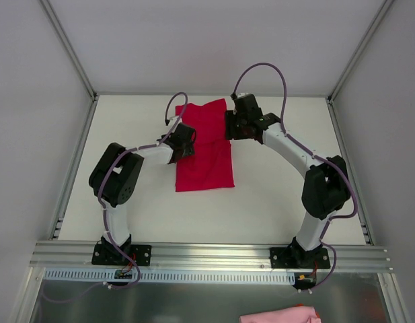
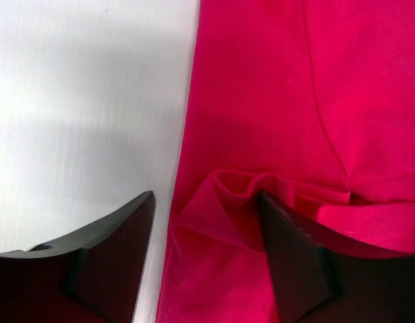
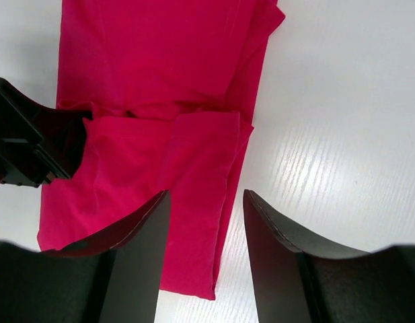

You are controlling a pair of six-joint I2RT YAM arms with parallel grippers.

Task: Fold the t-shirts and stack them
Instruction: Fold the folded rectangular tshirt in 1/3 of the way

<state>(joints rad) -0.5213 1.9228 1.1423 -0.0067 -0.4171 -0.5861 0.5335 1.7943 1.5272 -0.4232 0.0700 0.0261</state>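
Your shirt (image 1: 204, 155) lies flat on the table (image 1: 274, 202), folded into a long strip, with one gripper at each long side. Your left gripper (image 2: 206, 202) has its jaws apart and straddles the shirt's edge. Its left finger (image 2: 113, 249) hangs over bare table and its right finger (image 2: 301, 262) over red cloth. Between them, close against the right finger, a small ridge of cloth stands bunched up. From the wrist view you cannot tell whether that finger touches it. Nothing is clamped.

Your right gripper (image 3: 207, 195) is also released, with its jaws apart across the opposite edge. Its left finger (image 3: 133, 262) sits above the shirt and its right finger (image 3: 281, 262) above the table, and the layered edge of the strip runs through the gap. Beyond its left finger, across the shirt, you see the left gripper's dark tip at the far edge. A pink cloth (image 1: 281, 315) lies well apart, on the near side of the arm bases.
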